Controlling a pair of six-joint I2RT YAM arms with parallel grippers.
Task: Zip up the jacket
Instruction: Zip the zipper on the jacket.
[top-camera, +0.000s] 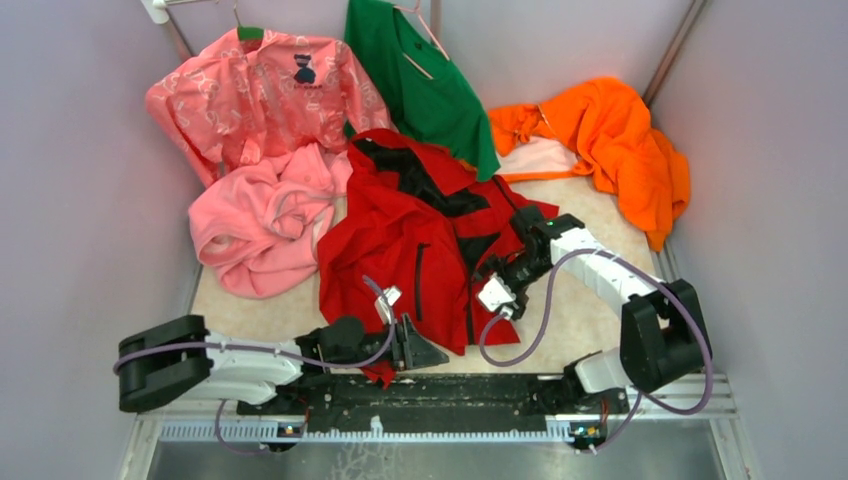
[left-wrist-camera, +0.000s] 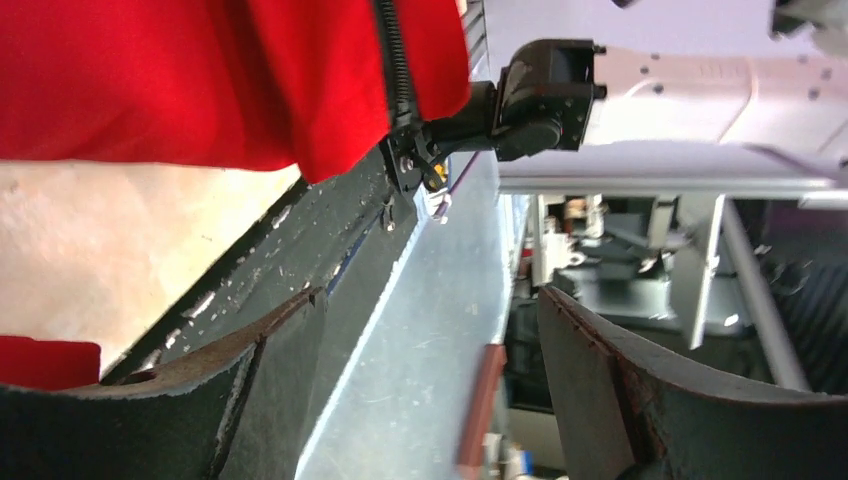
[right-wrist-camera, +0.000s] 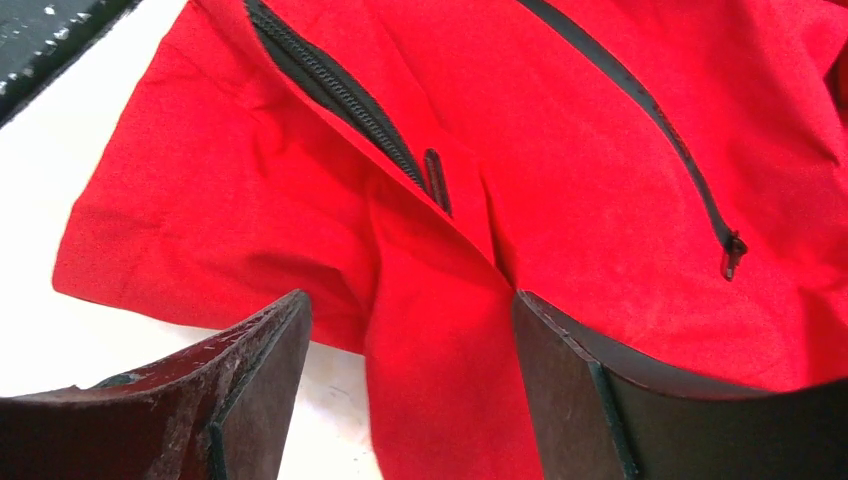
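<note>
Red jacket lies spread out mid counter. Its dark lining shows at the far end and the hem points toward the arm bases, with one hem corner draped over the black rail at the near edge. Only the top view gives the surroundings: pink fleece against the jacket's left side, pink patterned shirt and green top behind, orange garment far right. It also places the left jaws low by the hem at the near edge and the right jaws over the jacket's right side, but resolves neither opening. The left wrist view does: fingers are spread wide with nothing between them, just rail and metal frame beyond. Red fabric sits at the top of that frame, clear of the fingers, and a toothed zipper runs down to the hem corner over the rail. In the right wrist view the fingers are also wide apart and hold nothing; red fabric shows through the gap, not pinched. This view also shows zip detail: a toothed zipper ending at a pull tab, and a thinner dark zip ending in a small pull. I can't tell which one is the front closure, or how far it is joined.
</note>
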